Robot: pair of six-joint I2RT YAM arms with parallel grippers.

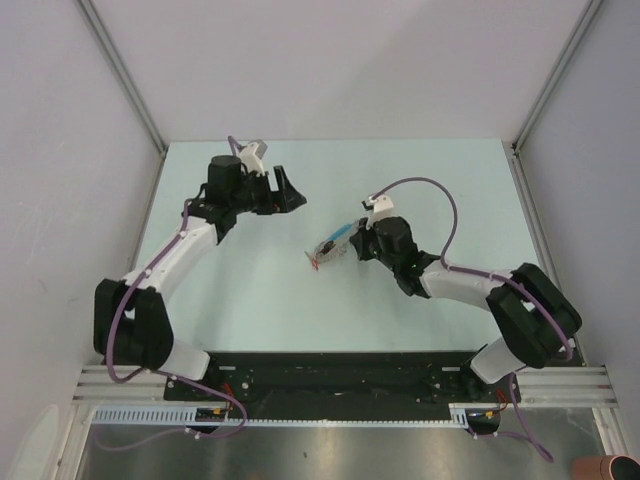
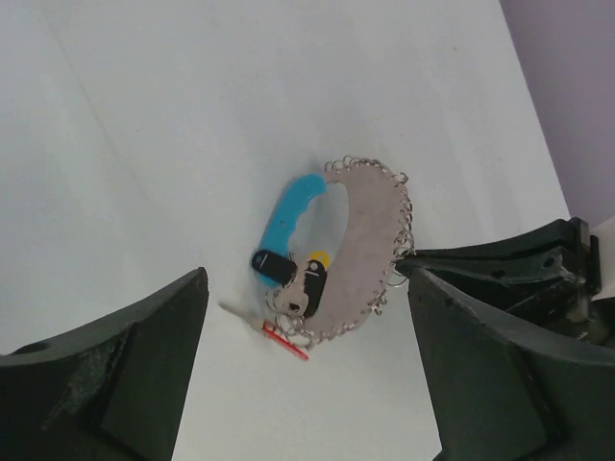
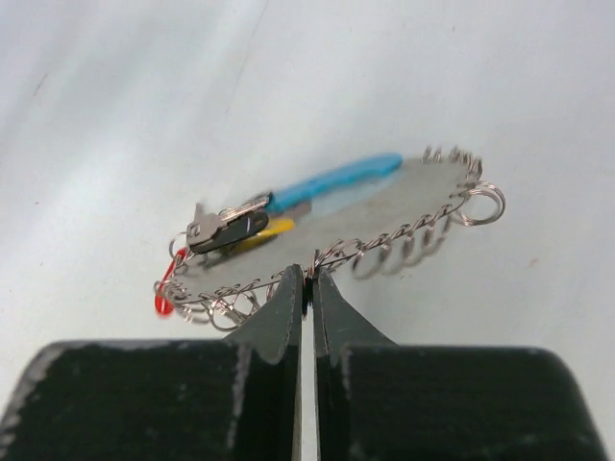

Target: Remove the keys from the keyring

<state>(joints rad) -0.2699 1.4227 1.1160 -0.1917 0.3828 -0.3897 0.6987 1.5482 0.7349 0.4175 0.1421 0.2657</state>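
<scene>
The right gripper (image 3: 307, 280) is clamping its jaws closed on the near edge of the large floppy silvery chain-metal keyring (image 3: 384, 238), which is held up above mid-table. The ring's light-blue curved band (image 3: 332, 180) is lying on its far side. The small dark key (image 3: 231, 230) and the red-headed key (image 3: 164, 288) are hanging at its left end. The left gripper (image 1: 288, 192) is hovering just left of centre with its jaws spread wide, apart from the ring.

Pale green table top (image 1: 300, 310), matte, enclosed left, right and rear by white panels (image 1: 330, 60). Slanting aluminium posts (image 1: 120, 75) at both rear corners. Grooved aluminium rail (image 1: 570, 385) along near edge, with slotted white cable duct (image 1: 330, 413) just below. Brushed metal sheet (image 1: 340, 455) beneath. Brown rounded object (image 1: 610, 467), partly cropped, at lower right corner.
</scene>
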